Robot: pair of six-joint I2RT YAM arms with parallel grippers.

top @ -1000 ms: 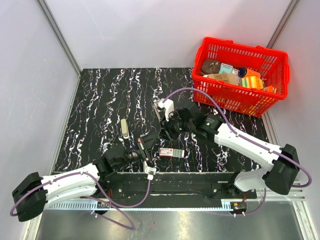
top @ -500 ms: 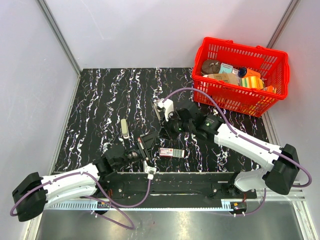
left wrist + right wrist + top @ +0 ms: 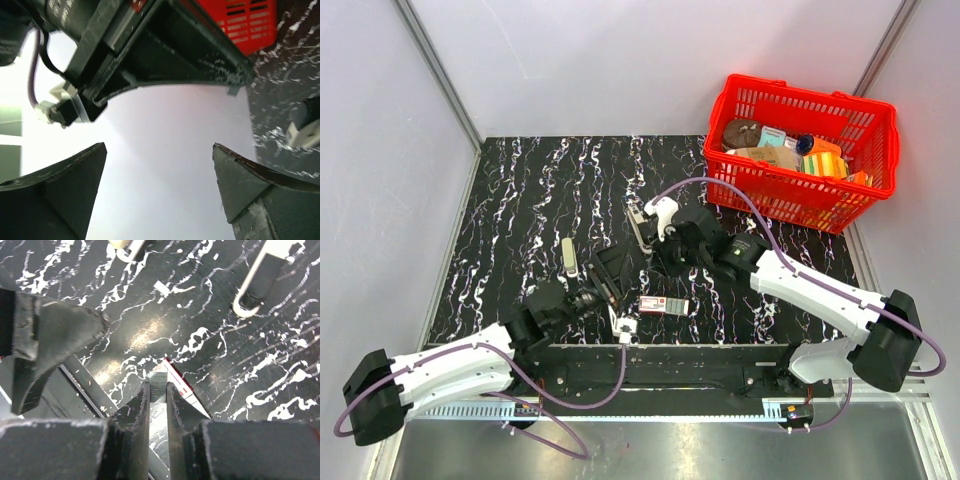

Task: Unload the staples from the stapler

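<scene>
Right gripper (image 3: 158, 390) is pinching the staples (image 3: 159, 379), a ribbed silver strip, over the red-and-white box (image 3: 184, 390) by the table's (image 3: 520, 200) near edge. Left gripper (image 3: 159, 147) is hanging spread and empty alongside. What appears to be the stapler (image 3: 262, 272) is lying apart, farther in. A red basket (image 3: 800, 200) is occupying the far right corner.

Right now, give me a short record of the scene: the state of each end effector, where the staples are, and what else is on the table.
left end effector: open, nothing between its fingers
right end effector: shut on the staples
staples: thin ribbed silver strip pinched between the right fingers
stapler: cannot be made out clearly in these views
red-and-white box: lying on the table, near its front edge
red basket: far right corner, holding assorted items
</scene>
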